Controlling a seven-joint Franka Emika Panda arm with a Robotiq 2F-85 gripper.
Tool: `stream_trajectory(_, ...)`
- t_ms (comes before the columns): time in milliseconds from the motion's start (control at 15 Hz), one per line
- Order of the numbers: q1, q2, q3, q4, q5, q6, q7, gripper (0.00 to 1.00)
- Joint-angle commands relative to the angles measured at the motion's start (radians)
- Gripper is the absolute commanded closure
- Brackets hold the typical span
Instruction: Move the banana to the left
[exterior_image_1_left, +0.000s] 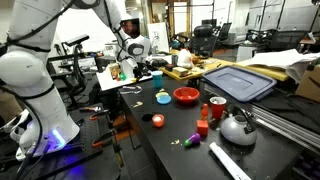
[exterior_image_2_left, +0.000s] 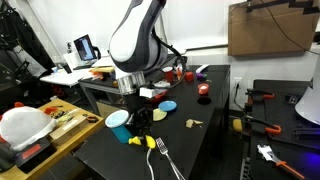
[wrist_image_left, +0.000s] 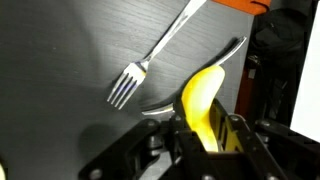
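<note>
- Claw state: my gripper (wrist_image_left: 205, 138) is closed down narrow on the banana (wrist_image_left: 203, 98). In the wrist view the black fingers pinch its lower part from both sides.
- Location of the banana: it is in the grip, just above the dark table (wrist_image_left: 60, 50). Its free tip points toward 12 o'clock in the wrist view.
- Handling, as I judge it: a small moulded toy, light and stiff. The glossy yellow skin looks smooth, so it could slip or pivot between the pads.
- Grip point: the curved body tapers toward the tip. I judge the thick lower section, where the fingers sit, to be the safest hold.
- Fragility: I expect none; moderate clamping should not mark it.
- Table surface: matte, dark grey, with a fine brushed grain. It is flat and looks low in friction.
- Fork (wrist_image_left: 160, 50): bright metal with thin tines, lying flat at 10 o'clock from the banana, apart from it.
- Second metal utensil (wrist_image_left: 233, 49): a slim curved handle at 1 o'clock. It passes behind the banana, and I cannot tell what kind it is.
- Blue bowl (exterior_image_2_left: 118, 119): round, plastic-looking, near the gripper at 2 o'clock in an exterior view.
- Farther out: a glossy red bowl (exterior_image_1_left: 186, 96) and a rounded metal kettle (exterior_image_1_left: 237, 128) stand well apart from the banana.
</note>
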Motion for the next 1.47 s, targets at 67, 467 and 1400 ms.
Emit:
stream_trajectory(67,0.07,0.056,-0.002,0.091,0.016,0.001,0.075,0.93)
stream_trajectory(467,0.161,0.121,-0.031,0.17,-0.003,0.051,0.223,0.93)
stream_trajectory(1400,0.264,0.22,-0.146,0.241,-0.131,0.088,0.387,0.93)
